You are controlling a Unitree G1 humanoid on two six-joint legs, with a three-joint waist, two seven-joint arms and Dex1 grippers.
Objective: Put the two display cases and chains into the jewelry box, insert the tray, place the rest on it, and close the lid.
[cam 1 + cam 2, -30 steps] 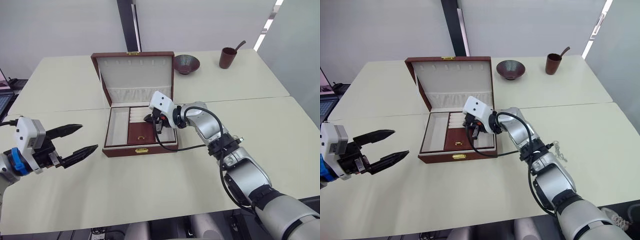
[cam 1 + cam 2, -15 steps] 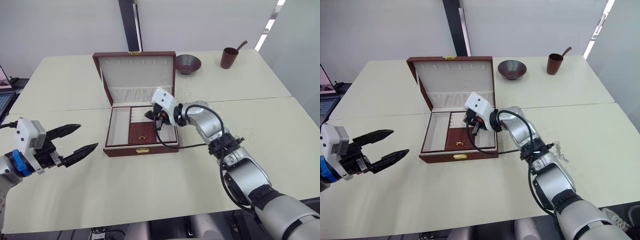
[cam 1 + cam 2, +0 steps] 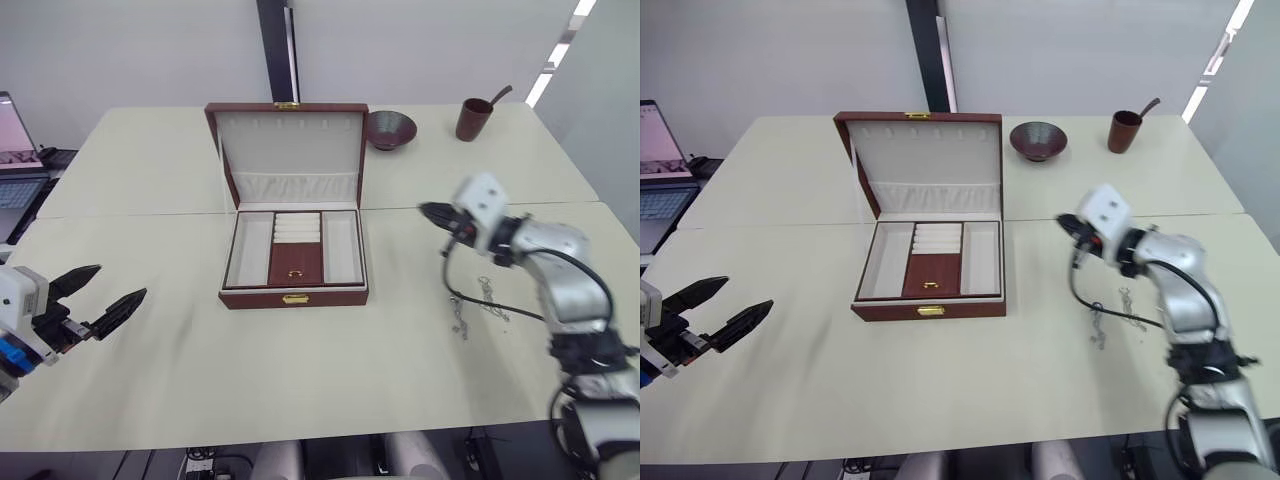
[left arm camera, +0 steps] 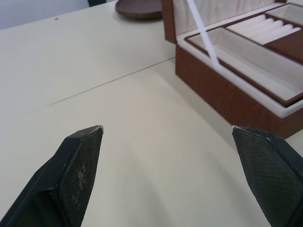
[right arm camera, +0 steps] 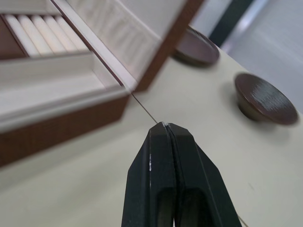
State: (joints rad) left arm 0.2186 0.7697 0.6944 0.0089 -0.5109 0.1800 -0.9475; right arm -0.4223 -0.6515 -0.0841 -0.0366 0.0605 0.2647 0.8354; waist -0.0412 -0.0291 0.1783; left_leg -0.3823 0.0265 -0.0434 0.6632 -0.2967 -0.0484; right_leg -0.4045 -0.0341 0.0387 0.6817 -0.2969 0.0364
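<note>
From the eye views, the jewelry box (image 3: 294,262) stands mid-surface, its lid (image 3: 290,145) upright and the tray (image 3: 931,261) seated inside. Two small chains (image 3: 478,305) lie loose on the surface to the box's right, below the right pincer (image 3: 428,212).

In the left wrist view, the left pincer (image 4: 165,137) gapes wide, holding nothing.

In the right wrist view, the right pincer's fingers are pressed together, empty. The chains look light, limp and slippery; pinching a bunched part seems best.

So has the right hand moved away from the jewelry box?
Yes. The right hand, over the jewelry box earlier, now hangs over bare table to the box's right.
</note>
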